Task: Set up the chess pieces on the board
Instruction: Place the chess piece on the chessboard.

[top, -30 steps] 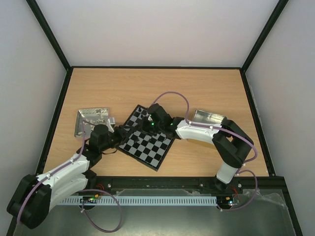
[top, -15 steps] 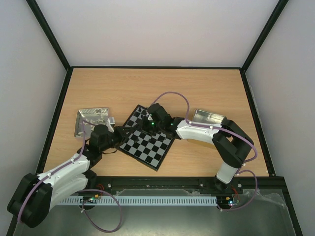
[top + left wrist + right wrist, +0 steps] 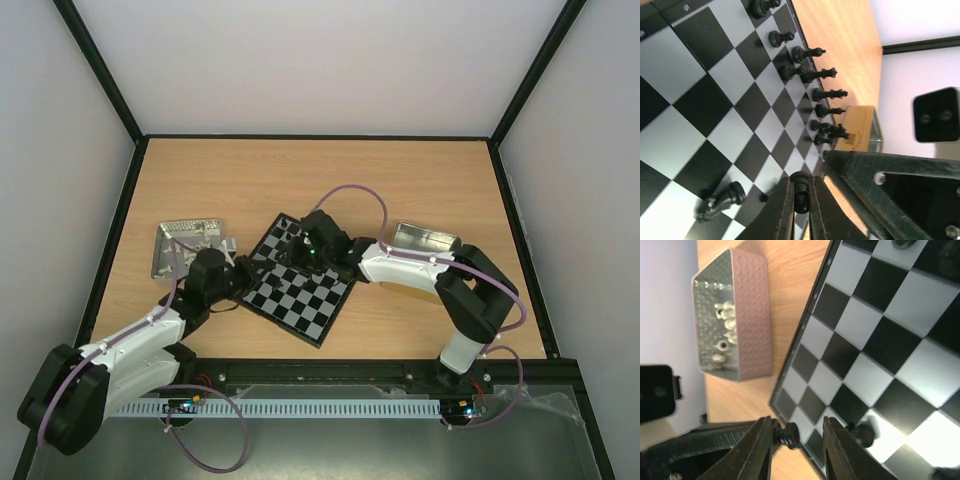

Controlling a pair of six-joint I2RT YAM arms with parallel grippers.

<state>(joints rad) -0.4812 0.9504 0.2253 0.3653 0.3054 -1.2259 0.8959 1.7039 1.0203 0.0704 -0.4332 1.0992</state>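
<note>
The board (image 3: 312,300) lies tilted on the table between both arms. My left gripper (image 3: 248,268) is at its left corner, shut on a black pawn (image 3: 801,196) held just above the board (image 3: 700,100). A row of black chess pieces (image 3: 827,93) stands along the far edge, and one piece (image 3: 720,201) stands upright near my fingers. My right gripper (image 3: 293,260) hovers open over the same corner of the board (image 3: 880,330). In the right wrist view the gripper (image 3: 797,446) has a black piece's round base (image 3: 790,436) in the gap beside its left finger, not clamped. Another black piece (image 3: 865,434) stands on the board.
A metal tray (image 3: 186,243) with silver pieces (image 3: 722,327) sits left of the board. A second metal tray (image 3: 425,240) sits to the right, by the right arm. The right arm's dark body (image 3: 900,195) is close beside my left fingers.
My left gripper has edged slightly right toward the board's corner. The right arm has barely moved.
</note>
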